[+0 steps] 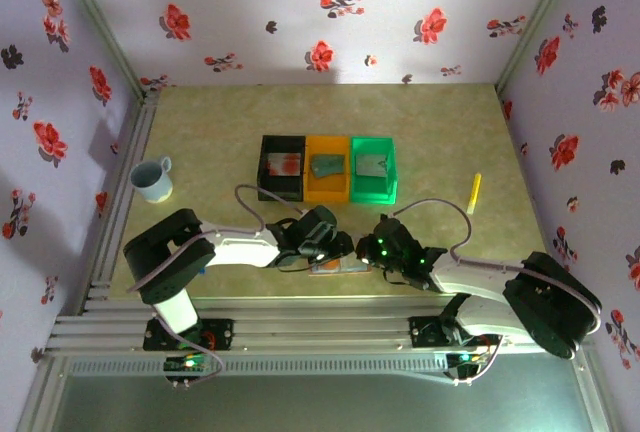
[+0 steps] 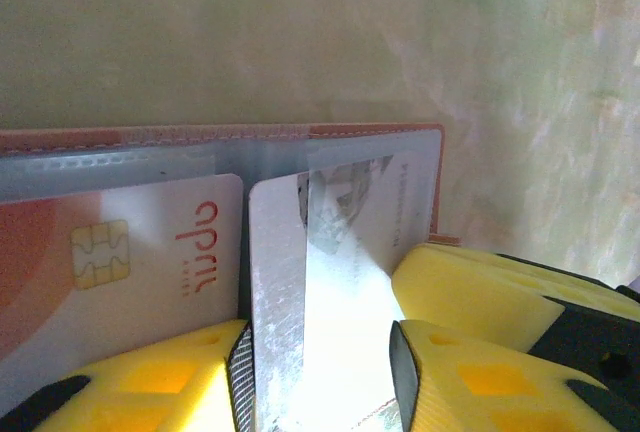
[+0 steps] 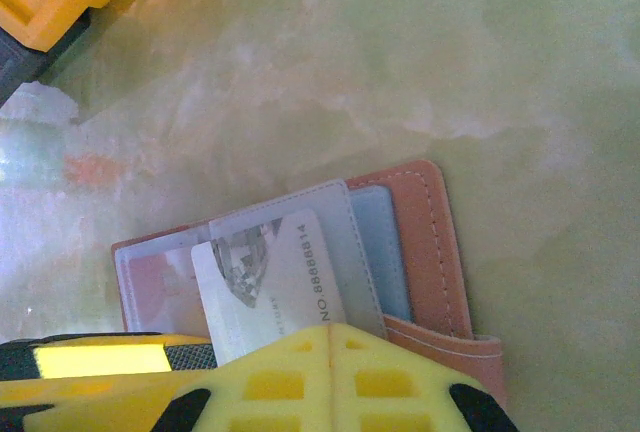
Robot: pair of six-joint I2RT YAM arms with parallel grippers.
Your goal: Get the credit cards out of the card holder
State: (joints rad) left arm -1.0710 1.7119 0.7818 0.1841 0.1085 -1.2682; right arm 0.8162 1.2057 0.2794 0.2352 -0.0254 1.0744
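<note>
Floral walls ring a mottled green tabletop, where the pinkish-tan folding card holder lies open between the left gripper and the right gripper. Left wrist: its yellow fingers are closing around a silvery-white credit card half out of the holder's clear sleeve. Right wrist: the right gripper, jaws closed together, sits at the holder's near edge.

Greenish worktop: mug at left, black bin, orange bin and green bin in a row at centre, yellow stick at right, card holder at lower centre.
</note>
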